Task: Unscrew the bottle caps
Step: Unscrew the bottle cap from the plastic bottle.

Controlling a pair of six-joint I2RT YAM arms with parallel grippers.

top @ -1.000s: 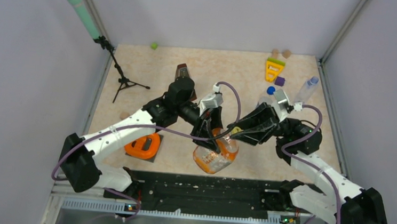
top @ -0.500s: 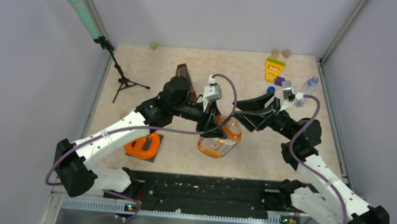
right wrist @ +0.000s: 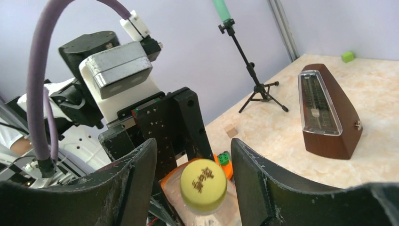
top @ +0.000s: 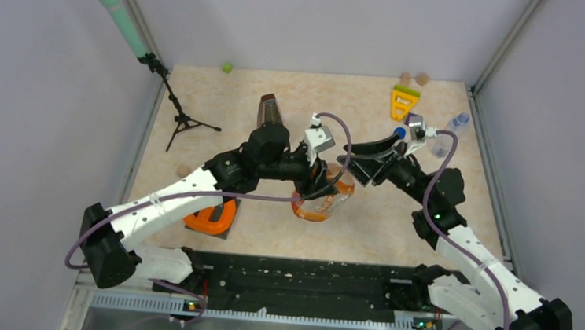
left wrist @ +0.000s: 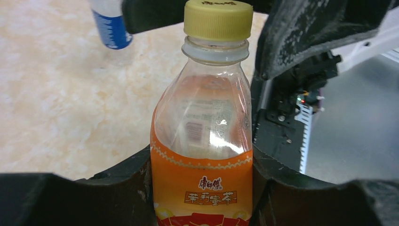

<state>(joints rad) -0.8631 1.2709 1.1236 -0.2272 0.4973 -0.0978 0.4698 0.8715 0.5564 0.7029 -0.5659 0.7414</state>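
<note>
Left wrist: left claw (left wrist: 202,188) pinches orange bottle (left wrist: 202,141); right claw (right wrist: 193,153) spread around its yellow cap (right wrist: 203,184).

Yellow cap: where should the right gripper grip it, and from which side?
Grip the yellow cap by its round side wall, above the neck ring, coming in along the axis of the orange bottle from the cap end. The left gripper clamps that bottle's middle, leaving both ends free; the right gripper stands open, flanking the cap.
</note>
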